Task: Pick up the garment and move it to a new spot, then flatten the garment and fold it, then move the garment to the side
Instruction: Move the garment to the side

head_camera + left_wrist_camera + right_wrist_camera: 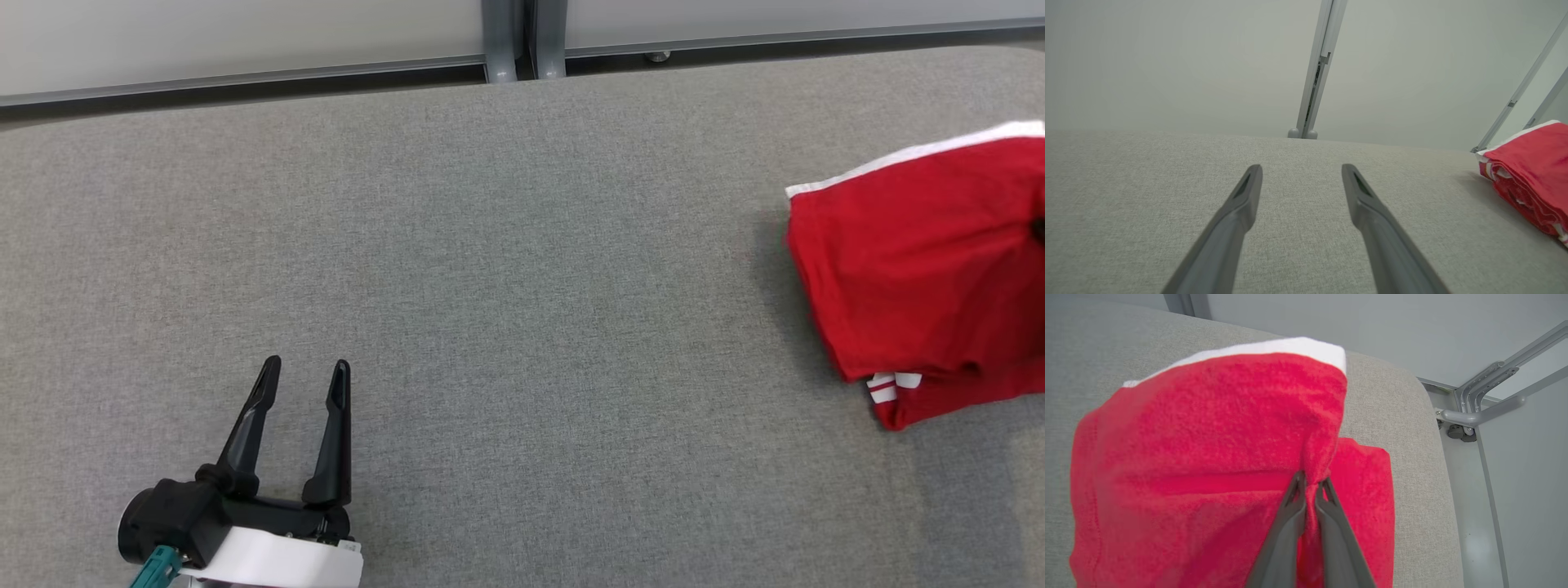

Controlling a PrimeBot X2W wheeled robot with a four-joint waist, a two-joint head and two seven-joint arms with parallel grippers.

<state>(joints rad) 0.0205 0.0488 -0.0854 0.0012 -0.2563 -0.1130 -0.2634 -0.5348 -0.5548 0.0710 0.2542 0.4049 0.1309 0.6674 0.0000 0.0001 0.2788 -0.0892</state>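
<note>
At 7 o'clock the left hand (pixel 307 366) hovers over the table (pixel 522 286), fingers spread, empty. At 3 o'clock the red garment (pixel 914 261) lies folded in layers. The right hand (pixel 1312 479) is closed on a raised pinch of it. Soft, light and limp, it will likely sag; gripping all layers near an edge seems safest.

I observe the red garment (pixel 922 269), white-banded, folded in layers, one ridge bunched upward, at the right end of the grey table (pixel 490 245).
</note>
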